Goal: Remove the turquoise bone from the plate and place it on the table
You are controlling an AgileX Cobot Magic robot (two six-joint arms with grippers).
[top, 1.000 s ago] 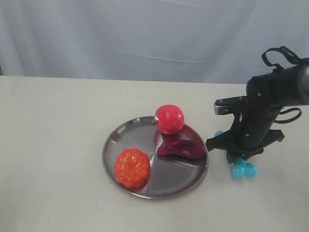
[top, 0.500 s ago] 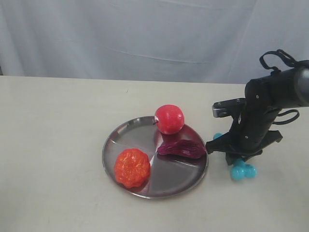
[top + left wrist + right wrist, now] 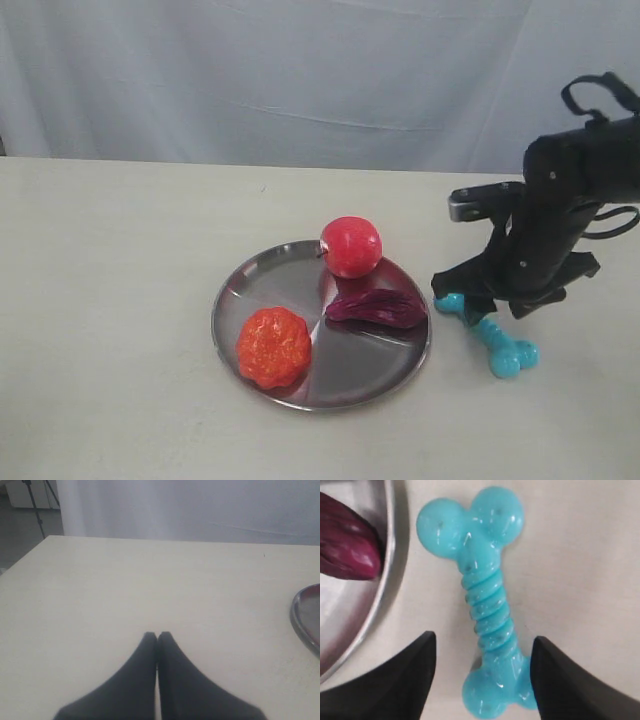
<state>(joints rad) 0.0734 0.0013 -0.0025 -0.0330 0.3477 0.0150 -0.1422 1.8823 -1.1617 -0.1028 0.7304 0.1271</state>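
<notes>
The turquoise bone lies flat on the table, off the plate and just below the right pincer. The pincer's two black fingers are spread wide, one on each side of the bone's nearer knobbed end, and they grip nothing. One finger is clear of the toy; the other is so close to the knob that I cannot tell whether it touches. The ribbed shaft runs out from between the fingers, and the far knobbed end lies beyond their tips. Just beside the bone, on the clear finger's side, curves the rim of the plate, apart from the toy. A dark purple piece rests inside the plate against that rim. Farther from this pincer, the plate also holds a red apple and an orange-red knobbly fruit. The left pincer hangs well away over the table with its fingers pressed together on nothing, and only a sliver of the plate's edge shows in its camera.
</notes>
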